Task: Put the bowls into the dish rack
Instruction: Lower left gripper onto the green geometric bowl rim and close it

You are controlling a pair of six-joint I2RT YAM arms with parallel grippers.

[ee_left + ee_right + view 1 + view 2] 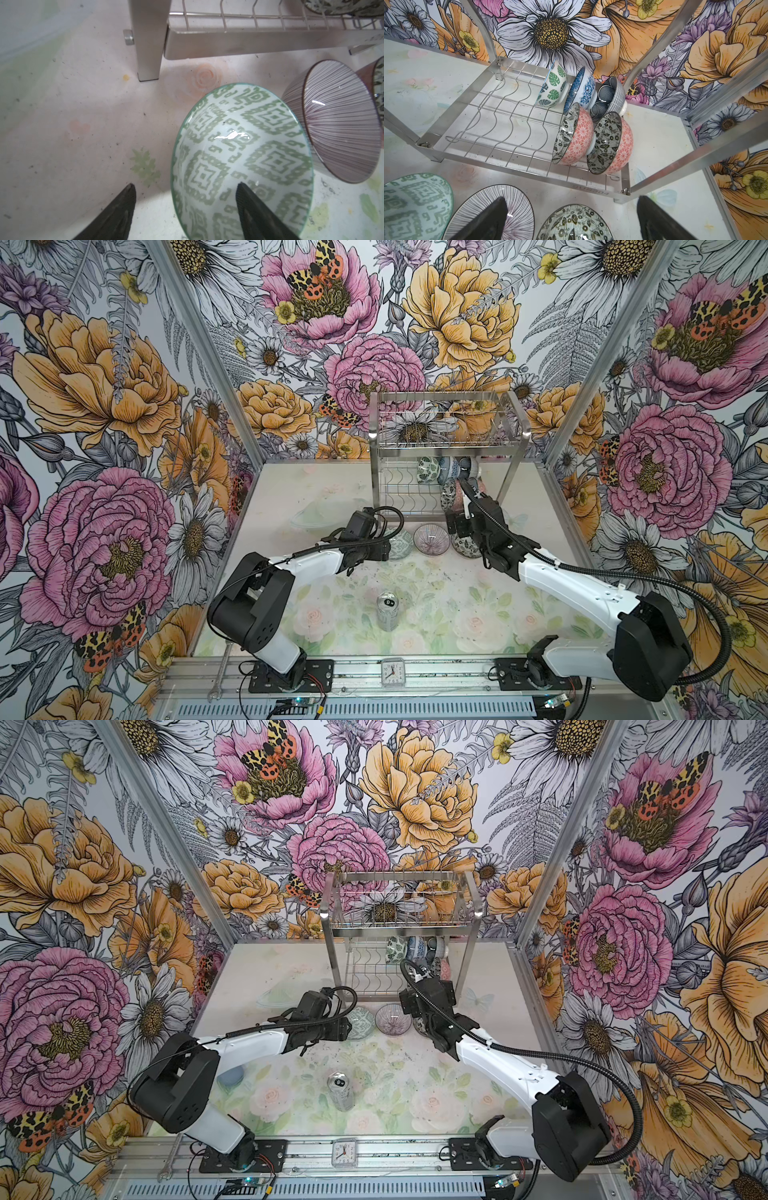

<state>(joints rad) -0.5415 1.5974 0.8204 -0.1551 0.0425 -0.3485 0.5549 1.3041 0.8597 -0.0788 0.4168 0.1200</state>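
So here's the setup. Five bowls stand on edge in the lower tier of the dish rack (449, 452): a leaf-print bowl (553, 87), a blue bowl (583, 89) and a dotted bowl (610, 95) at the back, with two pink-sided bowls (575, 135) in front. They lean on each other in the wavy wires, bunched at the right arm's end. My read is that's why the bare slots are all on your left arm's side.

Three more sit mouth-up on the table (316, 489) in a row just in front of the rack. There's the green bowl (245, 145), the striped bowl (340, 133) right beside it, and the floral bowl (575, 222). Sitting upright like that, the rim is really the only thing you can grab.

That explains your left gripper (185, 185). Its fingers are spread and straddle the green bowl's near rim, one over the inside and one outside over the table. It isn't pinching anything yet, and I can't tell if the inner pad touches the glaze.

Your right gripper (572, 198) is spread wide and holds nothing. One finger hangs over the striped bowl, the other is out past the rack's corner leg, and the floral bowl sits between them, lower down.

The can (387, 610) is well apart from all this, so ignore it.
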